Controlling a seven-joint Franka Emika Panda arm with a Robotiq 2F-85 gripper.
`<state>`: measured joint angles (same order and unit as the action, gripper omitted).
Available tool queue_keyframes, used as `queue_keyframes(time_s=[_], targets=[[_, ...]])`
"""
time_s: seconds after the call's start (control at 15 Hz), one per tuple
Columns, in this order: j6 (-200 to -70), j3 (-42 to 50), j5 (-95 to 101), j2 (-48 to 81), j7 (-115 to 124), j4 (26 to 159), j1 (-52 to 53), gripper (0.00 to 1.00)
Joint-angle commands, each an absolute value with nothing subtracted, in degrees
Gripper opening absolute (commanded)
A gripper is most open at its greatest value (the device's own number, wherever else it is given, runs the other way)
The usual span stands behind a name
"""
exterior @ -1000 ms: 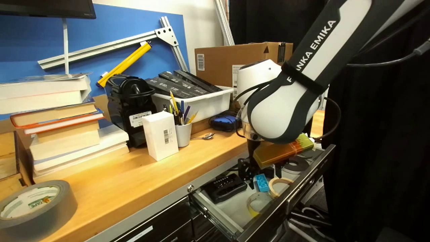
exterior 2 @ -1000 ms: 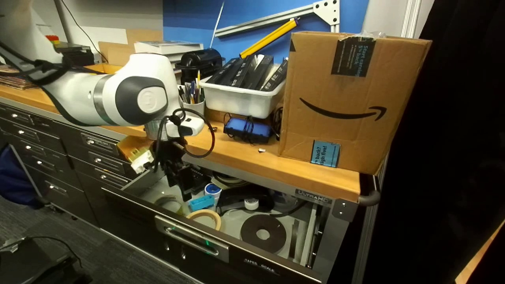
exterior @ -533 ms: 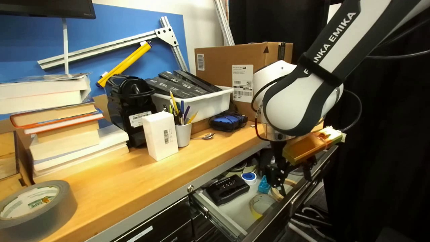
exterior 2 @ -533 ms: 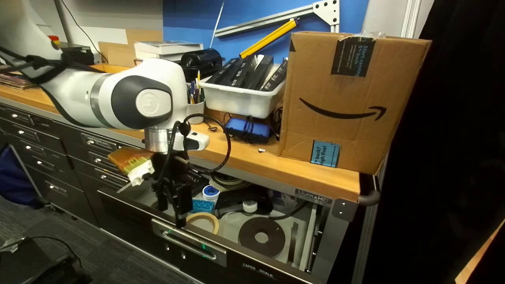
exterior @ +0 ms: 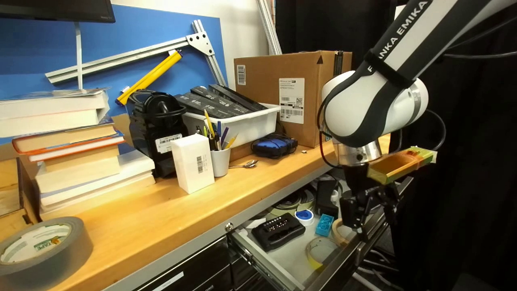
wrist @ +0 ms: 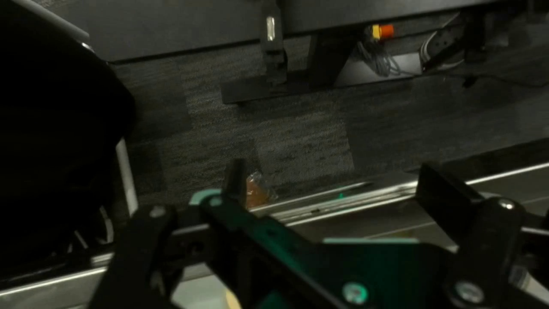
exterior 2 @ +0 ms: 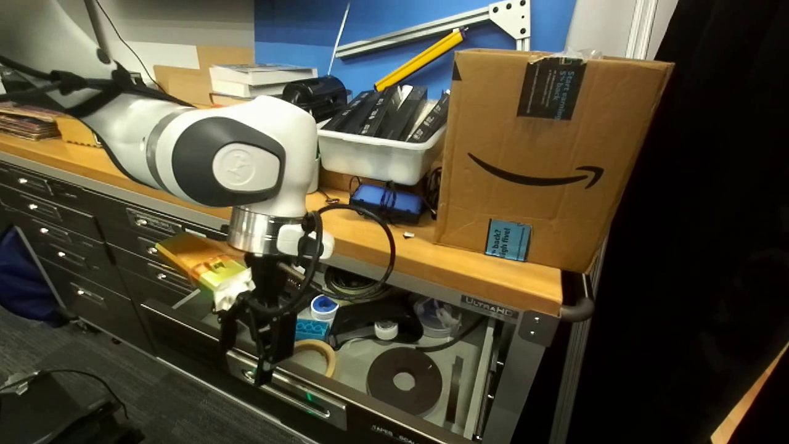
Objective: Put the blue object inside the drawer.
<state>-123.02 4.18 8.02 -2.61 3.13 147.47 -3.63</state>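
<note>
The blue object (exterior: 324, 225), a small cyan studded block, lies in the open drawer (exterior: 287, 256) among tape rolls. It also shows in the drawer (exterior 2: 351, 361) in an exterior view (exterior 2: 310, 329), partly behind the gripper. My gripper (exterior: 375, 227) is open and empty at the drawer's front, to one side of the blue object. In an exterior view the gripper (exterior 2: 248, 361) hangs at the front edge by the handle. In the wrist view the gripper (wrist: 332, 191) has its fingers wide apart, with the drawer's front edge (wrist: 351, 203) running between them. I cannot tell whether they touch it.
The drawer also holds a black device (exterior: 278, 231), a white-and-blue roll (exterior: 304, 217), a cream tape ring (exterior 2: 320, 353) and a dark roll (exterior 2: 404, 380). The wooden bench (exterior: 226, 202) stands behind, with a white box (exterior: 193, 163), a dark-blue thing (exterior: 274, 146) and a cardboard box (exterior 2: 555, 160).
My gripper has moved from over the drawer's inside out to its front edge. The drawer has slid outward a little, carrying the blue object with it.
</note>
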Motion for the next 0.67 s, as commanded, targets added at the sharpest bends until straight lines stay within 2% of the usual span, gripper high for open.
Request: queue_keyframes(time_s=[0.0, 0.6], targets=[[-118.7, 5.0, 8.6, 0.3, -2.4, 147.3, -4.6, 1.0], [-141.1, 3.2, 2.8, 6.0, 11.2, 149.2, -2.9, 1.0]])
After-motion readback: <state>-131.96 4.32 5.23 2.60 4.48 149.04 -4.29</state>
